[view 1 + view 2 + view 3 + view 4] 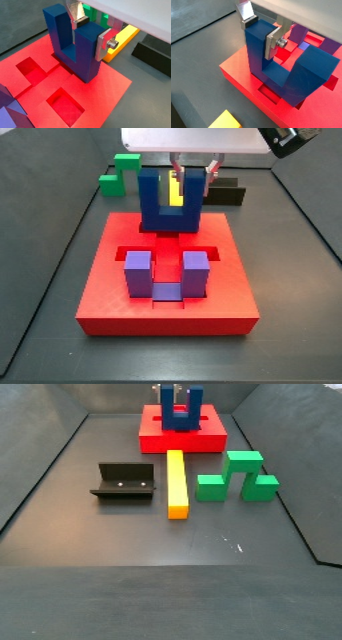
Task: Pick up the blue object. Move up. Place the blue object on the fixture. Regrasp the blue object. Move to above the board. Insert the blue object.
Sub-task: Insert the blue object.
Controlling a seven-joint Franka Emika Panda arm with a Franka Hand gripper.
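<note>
- Blue object (pixel 171 206), a dark blue U-shaped block with its two prongs pointing up, is clamped by the gripper (pixel 264 34) on one prong; in both wrist views the silver finger plates are seen pressed flat against opposite faces of that prong.
- One finger (pixel 107 44) is seen in a wrist view lying flat on the outer face of the held prong, with a round fastener on the plate.
- The block's base is held just above a recess at the far end of the board (pixel 114 298), the large red slab.
- A purple U-shaped block (pixel 166 274) is seated upright in the board, at the end opposite the blue object.
- Two empty square cut-outs (pixel 65 104) are seen in the board's red surface beside the blue object.
- A long yellow bar (pixel 177 482) lies on the grey floor just off the board.
- A green block (pixel 238 476) lies beside the yellow bar, on its far side from the fixture.
- The fixture (pixel 128 482), a black bracket, stands on the floor well apart from the board, across the yellow bar from the green block.
</note>
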